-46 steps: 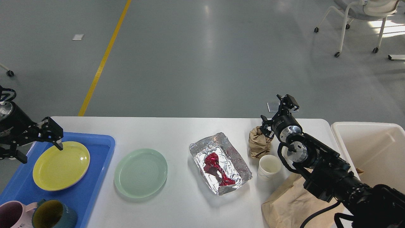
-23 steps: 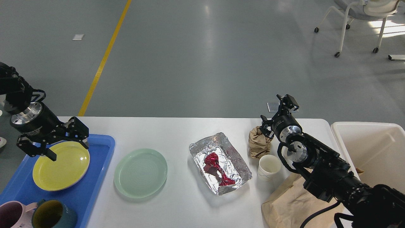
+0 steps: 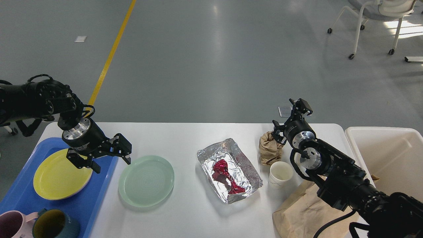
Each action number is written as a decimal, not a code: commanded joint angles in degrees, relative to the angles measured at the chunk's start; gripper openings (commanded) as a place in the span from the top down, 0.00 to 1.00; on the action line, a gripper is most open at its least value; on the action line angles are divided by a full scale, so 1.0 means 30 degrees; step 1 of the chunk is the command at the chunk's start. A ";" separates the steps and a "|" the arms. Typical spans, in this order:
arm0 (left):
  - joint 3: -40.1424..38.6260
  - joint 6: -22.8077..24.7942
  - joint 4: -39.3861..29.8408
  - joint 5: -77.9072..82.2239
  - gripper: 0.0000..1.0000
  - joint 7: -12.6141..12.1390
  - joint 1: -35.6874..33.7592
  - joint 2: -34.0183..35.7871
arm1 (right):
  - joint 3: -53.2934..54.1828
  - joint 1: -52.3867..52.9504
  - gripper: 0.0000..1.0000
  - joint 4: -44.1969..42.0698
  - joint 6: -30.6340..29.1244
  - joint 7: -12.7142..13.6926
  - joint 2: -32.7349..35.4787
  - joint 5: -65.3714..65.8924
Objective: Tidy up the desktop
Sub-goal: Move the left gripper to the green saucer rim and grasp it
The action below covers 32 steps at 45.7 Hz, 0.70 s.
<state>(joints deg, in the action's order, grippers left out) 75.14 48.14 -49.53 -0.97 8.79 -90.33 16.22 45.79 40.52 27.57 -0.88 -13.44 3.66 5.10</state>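
Observation:
The white desktop (image 3: 185, 137) carries a pale green plate (image 3: 146, 180), a foil tray (image 3: 244, 165) with a crumpled red wrapper (image 3: 226, 177) in it, a crumpled brown paper ball (image 3: 269, 150), a white paper cup (image 3: 281, 174) and a flat brown paper bag (image 3: 302, 211). My left gripper (image 3: 112, 165) hangs open and empty over the right edge of the blue tray (image 3: 19, 198), between the yellow plate (image 3: 56, 177) and the green plate. Just behind the paper ball my right gripper (image 3: 288, 115) stands open, holding nothing.
A pink mug (image 3: 11, 224) and a teal mug (image 3: 54, 224) stand in the tray's near corner. A cream bin (image 3: 390, 155) sits off the table's right end. An office chair (image 3: 376, 19) stands far back right on the grey floor.
My left arm has swung right, from above the yellow plate's far rim to the tray's right edge beside the green plate, still open. The right arm has not moved.

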 commanded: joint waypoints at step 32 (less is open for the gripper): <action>-0.0876 -0.3184 -0.0160 0.0001 0.04 0.0030 0.3539 -0.1423 | 0.0000 0.0000 0.00 0.0010 0.0000 -0.0003 -0.0019 -0.0001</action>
<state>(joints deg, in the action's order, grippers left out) 72.26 38.54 -49.99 -1.01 8.83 -81.00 11.45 45.79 40.52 27.60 -0.88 -13.44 3.62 5.10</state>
